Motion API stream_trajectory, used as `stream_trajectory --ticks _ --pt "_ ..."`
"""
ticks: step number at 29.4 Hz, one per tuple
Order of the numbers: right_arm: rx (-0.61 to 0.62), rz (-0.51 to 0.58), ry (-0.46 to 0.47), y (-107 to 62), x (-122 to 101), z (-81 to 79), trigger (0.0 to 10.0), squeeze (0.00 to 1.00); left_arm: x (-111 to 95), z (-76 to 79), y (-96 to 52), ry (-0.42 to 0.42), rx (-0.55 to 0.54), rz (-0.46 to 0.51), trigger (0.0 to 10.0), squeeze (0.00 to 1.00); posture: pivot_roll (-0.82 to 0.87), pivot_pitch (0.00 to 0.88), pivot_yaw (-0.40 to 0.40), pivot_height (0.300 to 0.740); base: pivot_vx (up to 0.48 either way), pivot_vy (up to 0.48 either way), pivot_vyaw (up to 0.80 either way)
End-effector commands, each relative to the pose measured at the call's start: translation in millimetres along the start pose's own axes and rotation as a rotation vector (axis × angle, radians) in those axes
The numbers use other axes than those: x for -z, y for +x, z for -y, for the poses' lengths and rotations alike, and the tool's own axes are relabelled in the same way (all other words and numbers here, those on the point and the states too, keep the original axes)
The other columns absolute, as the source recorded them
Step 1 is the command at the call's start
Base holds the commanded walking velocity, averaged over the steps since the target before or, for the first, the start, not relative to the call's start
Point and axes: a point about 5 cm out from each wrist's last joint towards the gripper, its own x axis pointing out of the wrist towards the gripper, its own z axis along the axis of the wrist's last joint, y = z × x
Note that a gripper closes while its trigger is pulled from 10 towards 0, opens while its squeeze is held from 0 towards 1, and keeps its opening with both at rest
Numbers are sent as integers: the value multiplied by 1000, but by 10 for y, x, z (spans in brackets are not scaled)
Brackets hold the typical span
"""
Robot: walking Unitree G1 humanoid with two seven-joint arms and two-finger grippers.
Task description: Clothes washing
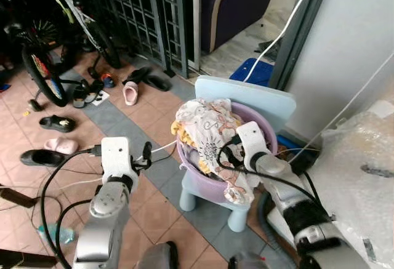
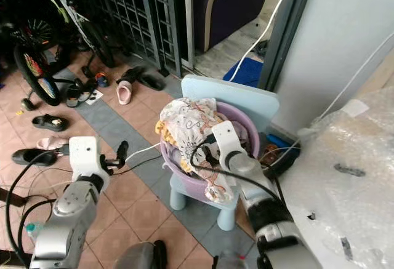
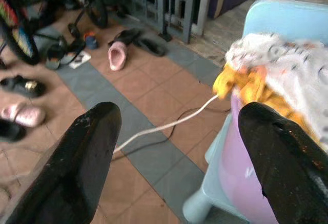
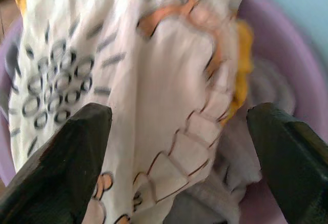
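A purple basin (image 1: 269,132) stands on a small light-blue chair (image 1: 246,95). It is heaped with a white patterned cloth (image 1: 206,127), and a yellow piece (image 3: 245,85) shows at its edge. My right gripper (image 1: 223,153) hangs just above the cloth at the basin's front, open, with the patterned fabric (image 4: 169,80) between its spread fingers and nothing held. Left of the basin, my left gripper (image 1: 146,153) hovers over the floor tiles. It is open and empty, pointing toward the chair (image 3: 287,19).
A white cable (image 3: 164,126) runs across the floor to the chair. Slippers and shoes (image 1: 130,92) lie scattered at left near a bicycle (image 1: 43,66) and a metal gate (image 1: 148,10). A bubble-wrapped bulk (image 1: 363,158) stands close at right. A plastic bottle (image 1: 58,233) lies near my left side.
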Motion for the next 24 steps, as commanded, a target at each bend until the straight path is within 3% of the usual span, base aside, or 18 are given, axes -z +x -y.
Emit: stream_trajectory --ticks 1,2,3,9,17,22,24 --pt "-2 -40 -6 49 40 -39 10000 0 -4 -54 -63 23 -36 -4 10000 0 72 152 -16 740 0 0 0" --pt "4 -67 -9 58 76 -37 8196 0 6 -66 -91 27 -44 -8 10000 0 81 163 -33 740 0 0 0" --pt "11 -90 0 65 104 -30 0 0 11 -88 -125 29 -57 -8 10000 0 83 170 -39 740 0 0 0" --pt "23 -124 11 76 180 9 0 0 64 -150 -326 11 -115 -29 10000 0 94 202 -66 740 0 0 0" --pt "39 -84 47 121 124 -56 0 0 30 -145 -399 23 -127 -23 10000 0 102 223 -68 740 0 0 0" --pt "21 -60 73 138 78 -107 0 0 -93 -25 -392 68 -5 43 10000 0 106 251 -70 740 0 0 0" --pt "14 -61 77 137 86 -115 0 0 -97 -16 -392 63 -3 44 10000 0 106 251 -70 740 0 0 0"
